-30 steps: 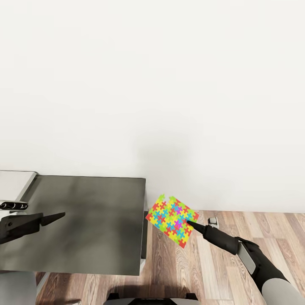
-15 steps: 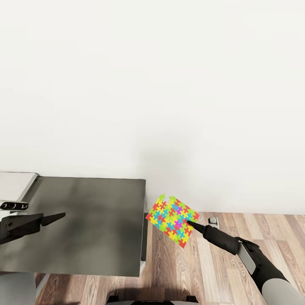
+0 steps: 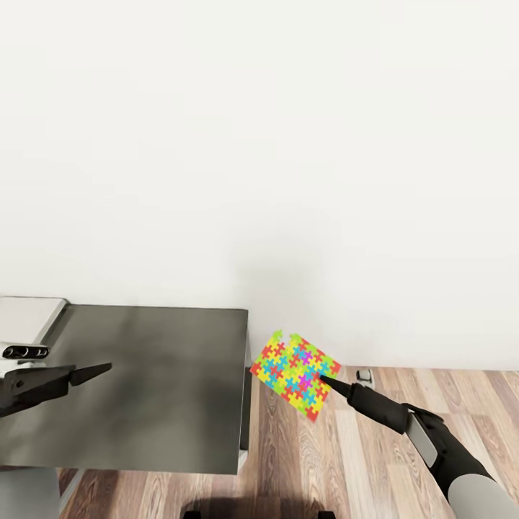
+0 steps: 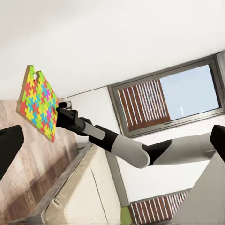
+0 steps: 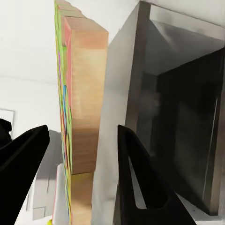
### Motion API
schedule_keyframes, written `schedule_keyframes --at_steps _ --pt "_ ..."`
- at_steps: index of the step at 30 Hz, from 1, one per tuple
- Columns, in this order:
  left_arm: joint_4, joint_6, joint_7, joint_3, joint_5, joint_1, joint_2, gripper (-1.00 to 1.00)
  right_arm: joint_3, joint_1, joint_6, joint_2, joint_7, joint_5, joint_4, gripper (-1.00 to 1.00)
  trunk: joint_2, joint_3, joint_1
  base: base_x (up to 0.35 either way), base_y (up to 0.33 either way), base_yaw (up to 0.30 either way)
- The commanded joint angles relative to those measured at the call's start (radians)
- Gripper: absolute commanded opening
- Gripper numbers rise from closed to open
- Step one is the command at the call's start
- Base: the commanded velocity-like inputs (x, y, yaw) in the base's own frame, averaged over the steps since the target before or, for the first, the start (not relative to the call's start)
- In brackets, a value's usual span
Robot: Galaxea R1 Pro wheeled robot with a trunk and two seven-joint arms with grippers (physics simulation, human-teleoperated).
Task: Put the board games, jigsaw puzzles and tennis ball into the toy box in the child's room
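A jigsaw puzzle (image 3: 295,375), a flat square with a multicoloured mosaic face, hangs tilted in the air over the wood floor, just right of a dark cabinet. My right gripper (image 3: 324,378) is shut on its right edge. The right wrist view looks along the puzzle's wooden edge (image 5: 84,108), which stands between the two black fingers (image 5: 136,178). My left gripper (image 3: 101,369) hovers open over the cabinet's left part, holding nothing. From the left wrist, the puzzle (image 4: 38,102) and the right arm holding it appear between the spread fingers (image 4: 9,147). A corner of the light-grey table (image 3: 25,317) shows at far left.
The dark grey side cabinet (image 3: 144,382) fills the lower left, its right edge close to the puzzle. A plain white wall stands behind. Wood floor (image 3: 346,461) lies to the right, with my small right wrist camera in front of it. The left wrist view shows a window (image 4: 178,96).
The whole view has shifted slightly, so the camera moved. Both arms keep their pose and the puzzle stays in the right gripper.
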Motion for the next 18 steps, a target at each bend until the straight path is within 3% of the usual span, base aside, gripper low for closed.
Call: schedule_keyframes --at_steps 1,5,7,18 --pt "0.001 -0.003 -0.003 -0.001 -0.021 0.002 0.002 1.00 0.000 0.000 -0.006 0.000 0.000 -0.004 0.001 -1.00 -0.002 0.000 0.001 0.000 0.000 0.000" --pt "0.011 -0.024 -0.003 0.004 -0.103 0.007 0.004 1.00 0.000 0.000 -0.041 0.000 -0.007 -0.004 0.001 -1.00 -0.002 0.007 0.001 0.000 0.000 0.000" --pt "0.011 -0.027 -0.003 0.007 -0.122 0.008 0.004 1.00 0.000 0.000 -0.049 0.000 -0.008 -0.004 0.001 -1.00 -0.002 0.010 0.001 0.000 0.000 0.000" --pt "0.014 -0.030 -0.003 0.011 -0.152 0.009 0.008 1.00 0.000 0.001 -0.058 0.000 -0.011 -0.004 0.001 -1.00 -0.002 0.028 0.001 -0.060 0.000 0.000"
